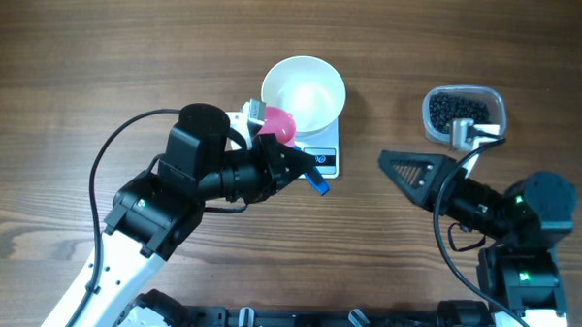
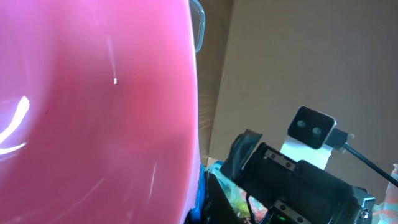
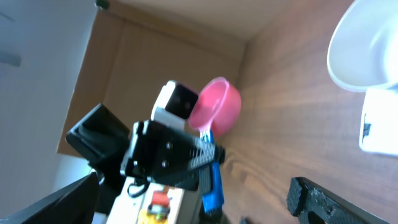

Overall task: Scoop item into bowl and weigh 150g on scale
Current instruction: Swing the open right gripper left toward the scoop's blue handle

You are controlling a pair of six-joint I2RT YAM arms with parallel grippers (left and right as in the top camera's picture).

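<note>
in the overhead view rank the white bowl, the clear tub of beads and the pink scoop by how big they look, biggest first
1. white bowl
2. clear tub, a little smaller than the bowl
3. pink scoop, smallest by far, though it is held up off the table, nearer the camera

The pink scoop & left arm are crowding the bowl at its left, robot-side rim; far & right rim are sitting clear. The right gripper is hanging just robot-side of the tub, blocking that approach. Bare table btwn scale & right gripper is leaving a lane.
</note>
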